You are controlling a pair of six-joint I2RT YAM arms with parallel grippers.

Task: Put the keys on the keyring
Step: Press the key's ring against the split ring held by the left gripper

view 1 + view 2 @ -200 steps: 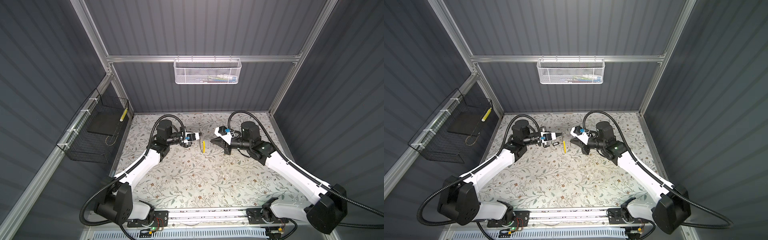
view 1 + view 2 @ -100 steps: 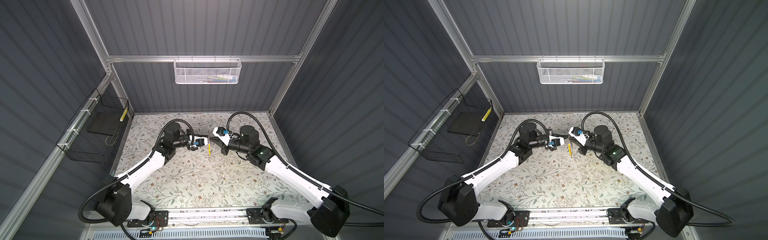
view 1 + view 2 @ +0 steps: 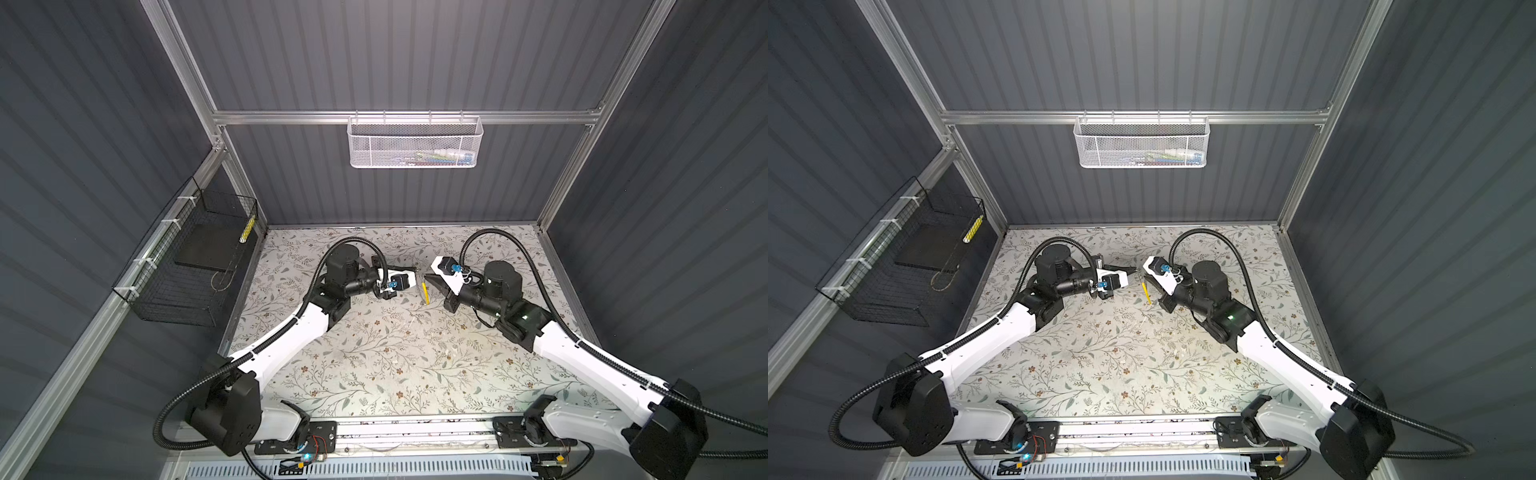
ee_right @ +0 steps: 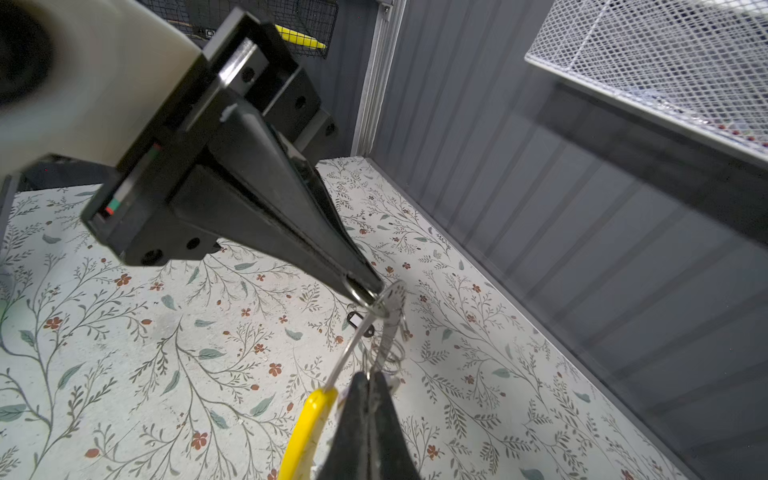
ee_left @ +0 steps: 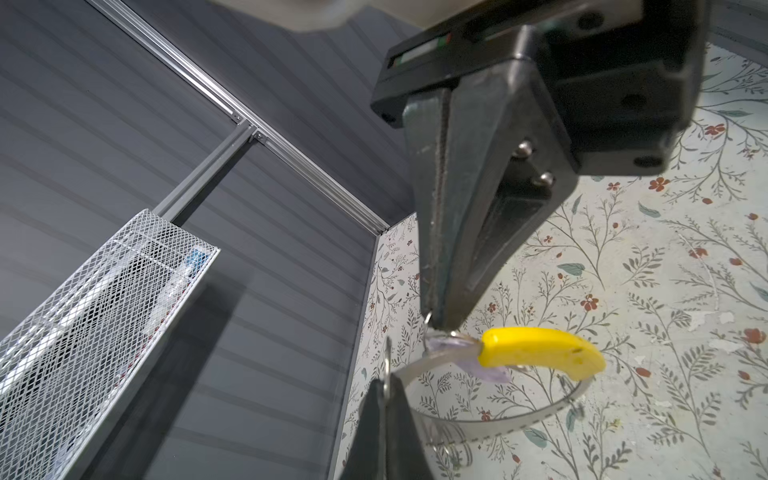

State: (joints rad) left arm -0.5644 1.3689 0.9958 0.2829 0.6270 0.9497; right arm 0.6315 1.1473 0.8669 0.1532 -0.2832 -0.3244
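Observation:
Both grippers meet tip to tip above the back middle of the floral table. My left gripper [image 3: 414, 272] [image 5: 386, 384] is shut on the thin grey keyring [image 5: 519, 419], whose yellow tag [image 5: 540, 349] [image 3: 424, 293] hangs beneath. My right gripper [image 3: 427, 276] [image 4: 368, 376] is shut on the small wire ring of the key with the lilac tag [image 5: 478, 363], which rests against the hoop next to the yellow tag. In the right wrist view the black-rimmed oblong tag [image 4: 355, 320] lies on the table under the grippers.
A white mesh basket [image 3: 415, 143] hangs on the back wall above the grippers. A black wire basket [image 3: 195, 266] is fixed to the left wall. Grey walls and aluminium posts close in the table [image 3: 374, 365] on three sides.
The left gripper has swung right with the keyring and the right gripper has turned nearly in place. The gap between their tips has closed and the yellow tag has shifted right.

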